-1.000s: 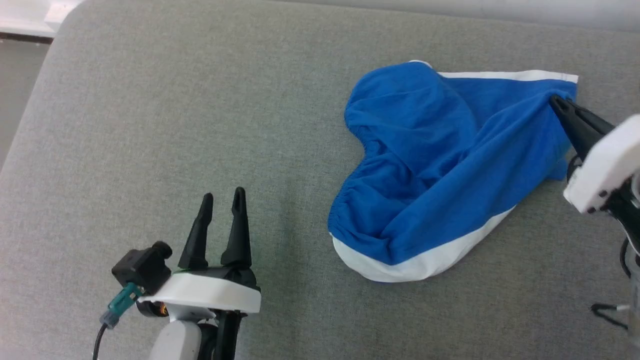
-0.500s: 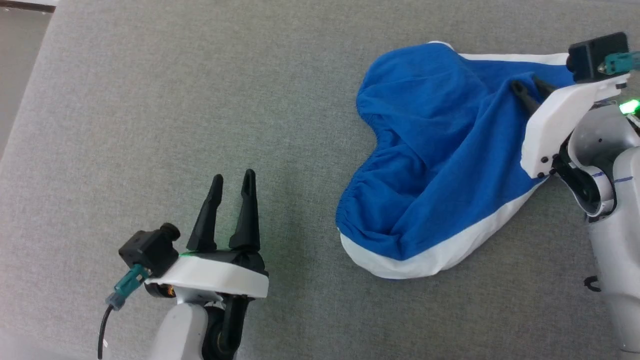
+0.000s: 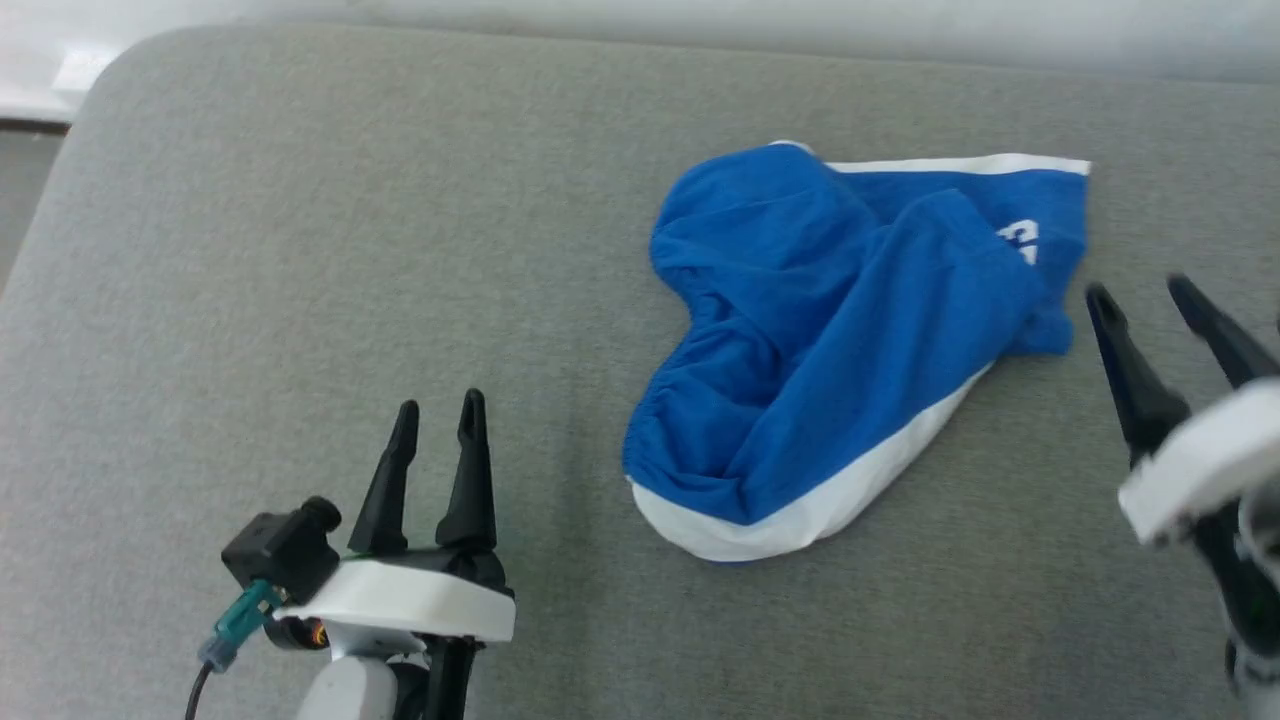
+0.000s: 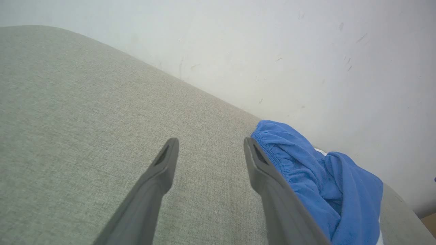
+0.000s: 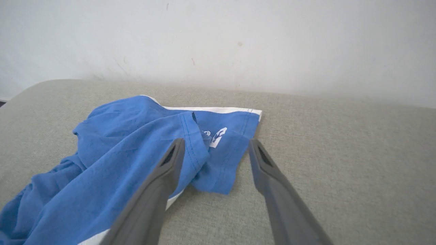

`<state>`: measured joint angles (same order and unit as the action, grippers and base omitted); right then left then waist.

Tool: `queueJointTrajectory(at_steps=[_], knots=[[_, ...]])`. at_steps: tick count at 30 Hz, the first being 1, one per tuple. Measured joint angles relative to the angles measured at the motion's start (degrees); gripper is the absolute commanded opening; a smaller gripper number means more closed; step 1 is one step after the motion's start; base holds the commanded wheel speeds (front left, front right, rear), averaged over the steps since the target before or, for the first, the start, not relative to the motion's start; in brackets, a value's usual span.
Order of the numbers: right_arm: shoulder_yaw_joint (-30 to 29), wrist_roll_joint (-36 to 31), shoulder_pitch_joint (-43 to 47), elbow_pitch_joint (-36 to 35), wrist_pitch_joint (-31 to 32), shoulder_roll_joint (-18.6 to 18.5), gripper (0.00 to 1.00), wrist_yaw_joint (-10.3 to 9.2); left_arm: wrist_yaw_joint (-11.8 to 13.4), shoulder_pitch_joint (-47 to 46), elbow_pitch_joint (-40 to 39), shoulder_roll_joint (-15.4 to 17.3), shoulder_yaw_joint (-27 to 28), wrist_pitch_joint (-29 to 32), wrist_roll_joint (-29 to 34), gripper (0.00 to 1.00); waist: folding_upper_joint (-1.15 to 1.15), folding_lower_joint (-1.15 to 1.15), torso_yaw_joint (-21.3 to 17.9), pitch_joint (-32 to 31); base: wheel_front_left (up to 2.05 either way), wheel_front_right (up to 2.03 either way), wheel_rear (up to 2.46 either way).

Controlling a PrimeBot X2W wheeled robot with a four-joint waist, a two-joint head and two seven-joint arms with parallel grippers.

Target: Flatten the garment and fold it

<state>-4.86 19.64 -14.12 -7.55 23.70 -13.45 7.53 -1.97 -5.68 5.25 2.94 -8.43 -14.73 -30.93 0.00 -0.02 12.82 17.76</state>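
Note:
The garment, bright blue shorts with white trim, lies crumpled on the grey cushion at centre right, its gathered waistband toward the left and a white print near its far right corner. It also appears in the right wrist view and the left wrist view. My right gripper hovers open just off the garment's right corner, holding nothing; in its own view the corner lies between and below the fingers. My left gripper stands open over bare cushion to the garment's left.
The grey fabric cushion spreads wide to the left and in front. A pale wall runs behind its far edge. The cushion's rounded corner is at the far left, with floor beyond it.
My right gripper has let go of the garment's right corner, opened and drawn back toward me. The released cloth has slumped into folds, showing the white print. The head camera has shifted.

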Motion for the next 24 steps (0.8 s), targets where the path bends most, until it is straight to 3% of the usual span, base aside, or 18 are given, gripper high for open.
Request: queueJointTrajectory(at_steps=[4, 8, 12, 17, 24], knots=[[-3.74, -4.61, 11.01, -5.9, -6.67, 6.22, 1.0, 0.0, -0.37, 1.91, -1.2, -0.02, 0.64, 0.0, 0.8, 1.0, 0.0, 0.0, -2.31, -1.63, 0.0, 0.0, 0.0], [-5.27, -6.27, 18.69, -5.91, -14.26, 10.16, 1.0, 0.0, -0.59, 4.7, -2.12, -0.01, 1.48, 0.0, 1.54, 1.0, 0.0, 0.0, -4.48, -3.04, 0.0, 0.0, 0.0], [-4.75, -3.7, 22.84, -1.78, -20.01, 10.37, 1.0, 0.0, -1.04, 6.93, -1.92, -0.01, 1.26, 0.0, 3.61, 1.0, 0.0, 0.0, -6.3, -4.16, 0.0, 0.0, 0.0], [-3.19, -2.86, 22.95, 0.79, -22.91, 10.46, 1.0, 0.0, -2.31, 6.5, -1.8, 0.7, -0.78, 0.31, 5.72, 1.0, 0.0, 0.01, -7.63, -5.25, 0.0, 0.0, 0.0], [-3.35, -4.08, 21.26, 0.85, -23.03, 10.45, 1.0, 0.0, -4.57, 1.48, -0.51, 6.23, -7.61, 10.79, 6.72, 1.0, 0.0, 0.02, -7.77, -4.88, 0.0, 0.0, 0.0]])
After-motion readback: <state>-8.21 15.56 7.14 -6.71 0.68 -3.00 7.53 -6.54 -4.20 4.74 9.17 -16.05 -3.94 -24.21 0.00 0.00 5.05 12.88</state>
